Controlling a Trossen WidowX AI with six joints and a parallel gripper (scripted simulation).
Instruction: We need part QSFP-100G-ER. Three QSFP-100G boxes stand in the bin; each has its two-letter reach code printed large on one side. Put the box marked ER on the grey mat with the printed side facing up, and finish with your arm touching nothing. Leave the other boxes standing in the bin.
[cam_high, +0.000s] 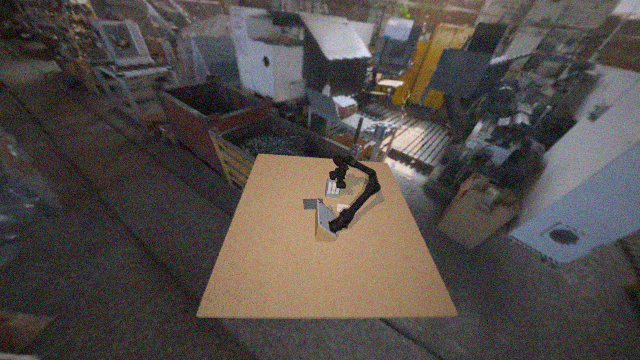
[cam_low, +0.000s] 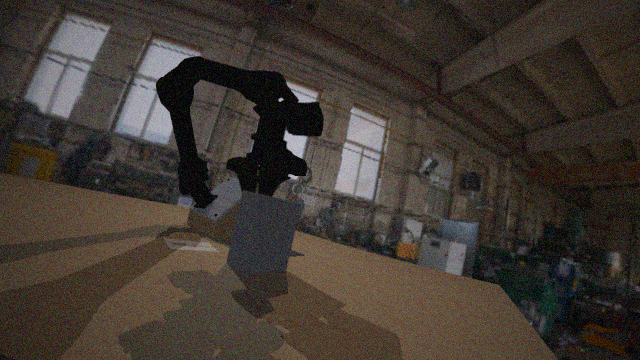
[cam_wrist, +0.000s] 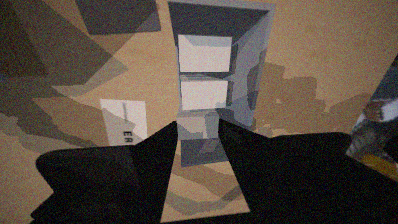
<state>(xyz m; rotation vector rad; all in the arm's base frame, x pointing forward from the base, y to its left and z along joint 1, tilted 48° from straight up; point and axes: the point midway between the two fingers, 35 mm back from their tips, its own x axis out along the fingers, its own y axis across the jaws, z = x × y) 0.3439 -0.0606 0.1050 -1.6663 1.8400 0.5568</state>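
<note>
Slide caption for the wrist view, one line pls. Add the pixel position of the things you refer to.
Gripper (cam_wrist: 197, 124) shut on a box (cam_wrist: 198, 126) at the bin (cam_wrist: 270, 30), two others (cam_wrist: 205, 54) (cam_wrist: 203, 95) inside, ER card (cam_wrist: 112, 117) alongside.

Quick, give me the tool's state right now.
Tool: closed on a pale box at the bin; its reach code can't be read.

The arm (cam_high: 372, 184) (cam_low: 182, 117) arches over, its hand (cam_high: 341, 186) (cam_low: 258, 192) (cam_wrist: 197, 124) pointing down, seemingly closed on something pale.
</note>
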